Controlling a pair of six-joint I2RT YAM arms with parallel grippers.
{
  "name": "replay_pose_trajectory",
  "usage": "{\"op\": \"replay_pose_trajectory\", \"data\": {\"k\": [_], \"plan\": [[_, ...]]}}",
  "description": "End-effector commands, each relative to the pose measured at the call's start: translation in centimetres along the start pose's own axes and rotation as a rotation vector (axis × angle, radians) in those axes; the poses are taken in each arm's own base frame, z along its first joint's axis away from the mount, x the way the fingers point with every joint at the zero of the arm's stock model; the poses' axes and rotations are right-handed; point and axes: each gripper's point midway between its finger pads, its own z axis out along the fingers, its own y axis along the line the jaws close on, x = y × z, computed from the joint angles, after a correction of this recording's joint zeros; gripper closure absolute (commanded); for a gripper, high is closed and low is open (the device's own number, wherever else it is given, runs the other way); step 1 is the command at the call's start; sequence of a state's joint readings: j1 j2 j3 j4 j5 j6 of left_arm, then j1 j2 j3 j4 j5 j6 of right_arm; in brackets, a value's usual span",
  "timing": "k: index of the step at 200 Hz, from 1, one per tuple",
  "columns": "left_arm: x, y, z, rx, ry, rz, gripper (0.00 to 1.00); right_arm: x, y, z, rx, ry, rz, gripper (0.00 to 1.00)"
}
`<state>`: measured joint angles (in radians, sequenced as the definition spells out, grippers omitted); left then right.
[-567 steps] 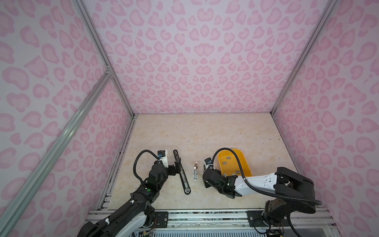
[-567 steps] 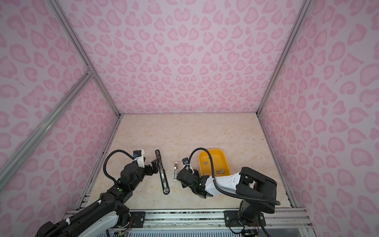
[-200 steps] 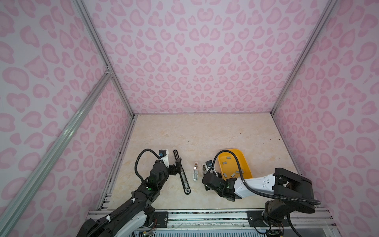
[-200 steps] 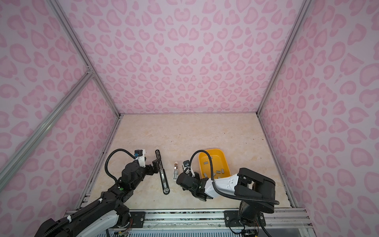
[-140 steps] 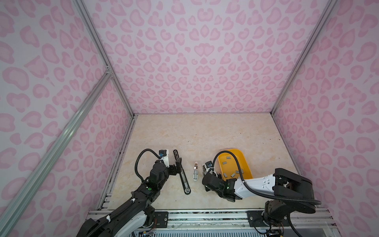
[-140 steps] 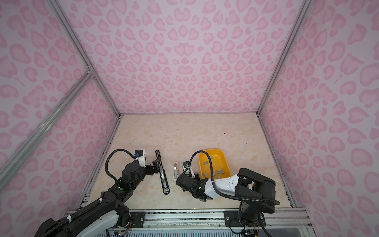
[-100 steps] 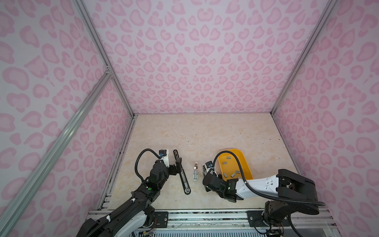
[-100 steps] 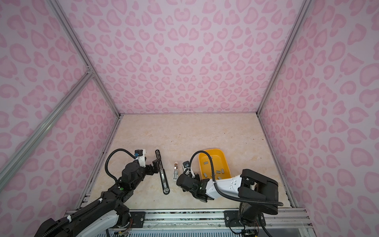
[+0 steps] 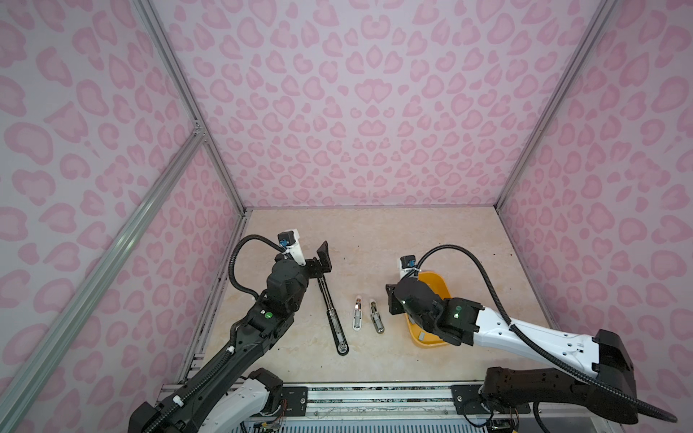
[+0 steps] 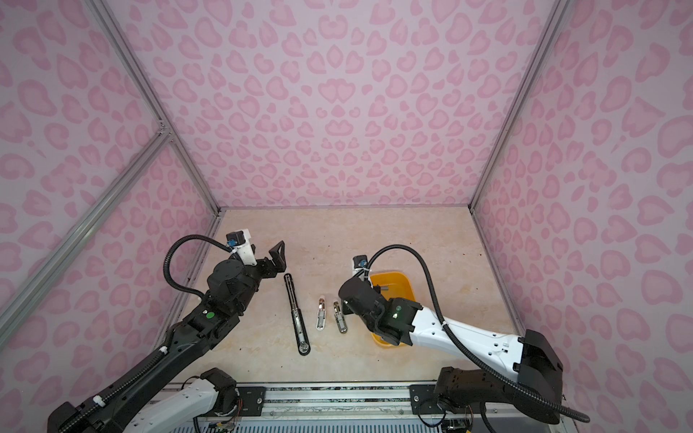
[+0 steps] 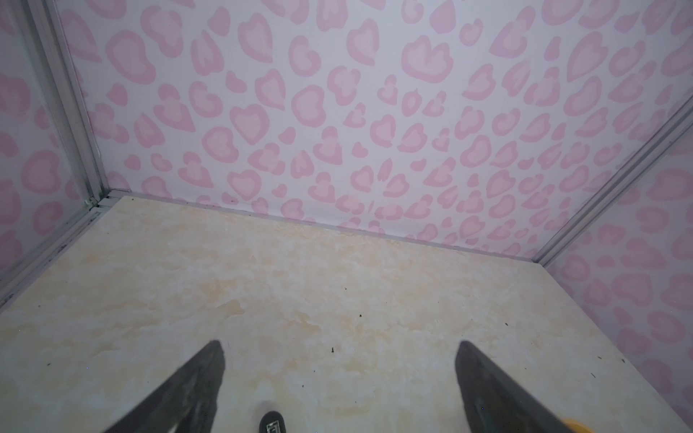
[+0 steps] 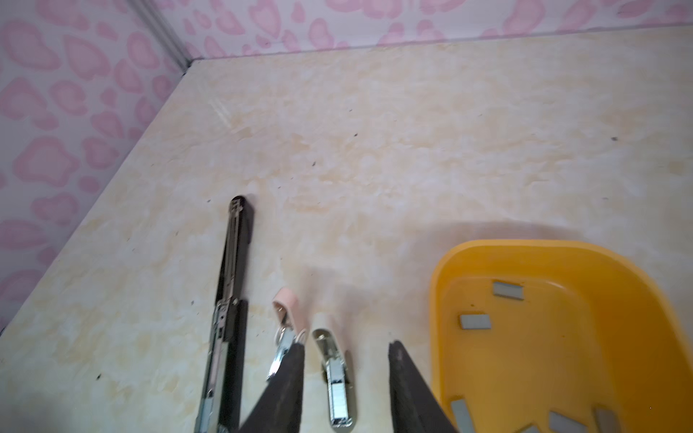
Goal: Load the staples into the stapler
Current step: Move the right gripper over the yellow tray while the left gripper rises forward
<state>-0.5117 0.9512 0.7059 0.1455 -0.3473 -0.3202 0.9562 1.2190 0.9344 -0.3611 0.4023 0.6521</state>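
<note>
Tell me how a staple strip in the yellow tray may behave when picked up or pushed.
Each staple strip lies flat on the floor of the yellow tray, so it is probably hard to get under. Its smooth grey metal likely slides when pushed.

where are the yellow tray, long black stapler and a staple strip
yellow tray [image 12: 525, 247], right wrist view, its rim
long black stapler [image 9: 332, 315], a top view, mid-length
staple strip [image 12: 475, 321], right wrist view, middle of one strip in the tray
</note>
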Motion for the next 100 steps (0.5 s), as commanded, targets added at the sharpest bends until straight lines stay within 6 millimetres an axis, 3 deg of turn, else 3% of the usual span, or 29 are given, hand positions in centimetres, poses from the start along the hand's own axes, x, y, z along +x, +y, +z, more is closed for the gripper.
{"op": "replay_pose_trajectory", "data": {"k": [1, 15, 44, 77, 100], "plan": [[1.8, 0.1, 0.4, -0.004, 0.099, 0.122, 0.03, 0.3, -6.0, 1.3, 0.118, 0.088, -0.032, 0.64], [1.3, -1.1, 0.8, 0.042, 0.12, 0.175, 0.03, 0.7, -9.0, 2.3, 0.142, 0.121, 0.045, 0.65], [0.4, -3.0, 2.1, 0.099, 0.167, 0.271, 0.03, 1.3, -12.1, 2.8, 0.209, 0.118, 0.038, 0.63], [-0.2, -4.7, 4.2, 0.126, 0.241, 0.333, 0.03, 2.7, -10.9, 4.8, 0.114, 0.19, 0.062, 0.68], [-0.5, -4.3, 4.5, 0.102, 0.21, 0.351, 0.03, 4.1, -10.6, 6.0, 0.109, 0.254, 0.061, 0.72]]}}
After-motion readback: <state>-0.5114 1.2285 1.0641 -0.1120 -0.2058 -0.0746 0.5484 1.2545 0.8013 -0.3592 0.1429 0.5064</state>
